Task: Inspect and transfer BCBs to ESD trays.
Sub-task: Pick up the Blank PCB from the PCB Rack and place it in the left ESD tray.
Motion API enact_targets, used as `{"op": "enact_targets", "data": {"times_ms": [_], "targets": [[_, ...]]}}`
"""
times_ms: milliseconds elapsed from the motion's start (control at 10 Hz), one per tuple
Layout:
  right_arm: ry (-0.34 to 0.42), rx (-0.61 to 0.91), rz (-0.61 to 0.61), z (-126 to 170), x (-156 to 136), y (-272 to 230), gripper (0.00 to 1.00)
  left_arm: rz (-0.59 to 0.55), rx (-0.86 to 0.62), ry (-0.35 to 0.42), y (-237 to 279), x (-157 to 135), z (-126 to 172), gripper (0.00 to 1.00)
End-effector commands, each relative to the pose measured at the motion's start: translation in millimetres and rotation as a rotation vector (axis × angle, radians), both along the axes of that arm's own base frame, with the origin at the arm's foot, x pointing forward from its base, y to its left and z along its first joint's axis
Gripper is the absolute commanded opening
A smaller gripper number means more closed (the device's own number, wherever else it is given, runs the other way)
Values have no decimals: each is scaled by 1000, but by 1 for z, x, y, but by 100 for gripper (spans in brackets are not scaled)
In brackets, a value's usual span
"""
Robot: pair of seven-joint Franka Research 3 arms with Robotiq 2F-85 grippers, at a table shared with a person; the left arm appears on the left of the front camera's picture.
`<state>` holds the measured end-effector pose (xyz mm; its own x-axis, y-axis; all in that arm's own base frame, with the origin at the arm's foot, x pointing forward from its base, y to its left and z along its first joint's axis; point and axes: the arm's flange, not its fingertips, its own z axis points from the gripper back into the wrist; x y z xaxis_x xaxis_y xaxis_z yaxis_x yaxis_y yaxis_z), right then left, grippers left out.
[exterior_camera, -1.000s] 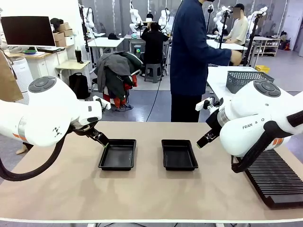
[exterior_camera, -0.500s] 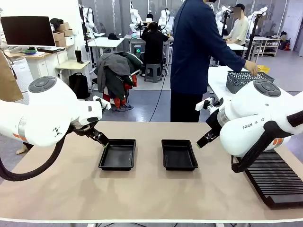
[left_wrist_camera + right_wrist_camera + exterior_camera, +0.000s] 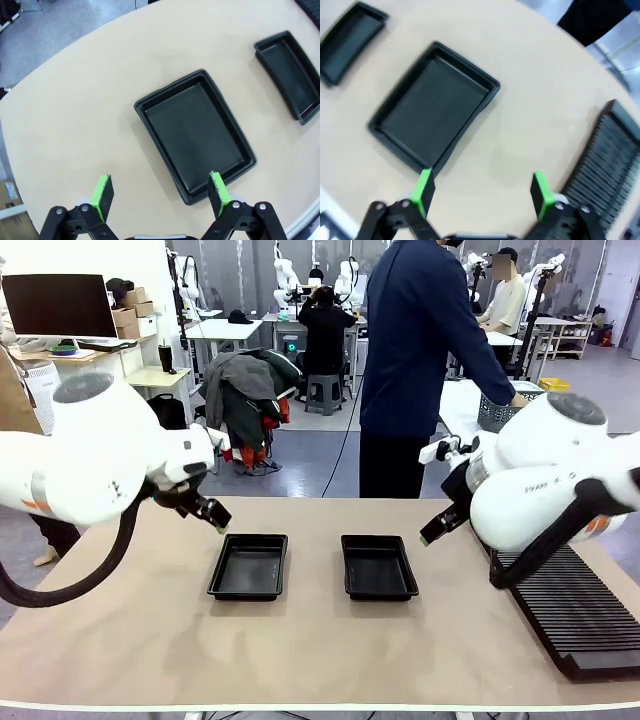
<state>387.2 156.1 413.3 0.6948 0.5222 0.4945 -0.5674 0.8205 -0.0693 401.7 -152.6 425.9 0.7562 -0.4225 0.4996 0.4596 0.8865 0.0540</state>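
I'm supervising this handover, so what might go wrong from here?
The open left gripper hovers near a corner of the left tray and could nudge it descending. The right arm's black cable hangs close to the slotted rack and may snag. The person's hand is at the mesh basket, so a handover could be mistimed.

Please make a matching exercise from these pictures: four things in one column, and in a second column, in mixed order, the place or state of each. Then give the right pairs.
Things
1. left ESD tray
2. black slotted rack
3. grey mesh basket
4. left gripper

Place or state
A. open, holding nothing
B. beyond the table, by the person's hand
C. empty, near the table's middle
D. at the table's right end

Pairs: 1-C, 2-D, 3-B, 4-A
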Motion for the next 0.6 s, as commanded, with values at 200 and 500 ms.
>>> {"op": "enact_targets", "data": {"times_ms": [200,500], "targets": [[184,81,-18,110,-14,-44,100,104,-138,114,13,-17,85,100],[265,223,-60,189,-24,-88,100,97,-262,214,32,-27,147,100]]}}
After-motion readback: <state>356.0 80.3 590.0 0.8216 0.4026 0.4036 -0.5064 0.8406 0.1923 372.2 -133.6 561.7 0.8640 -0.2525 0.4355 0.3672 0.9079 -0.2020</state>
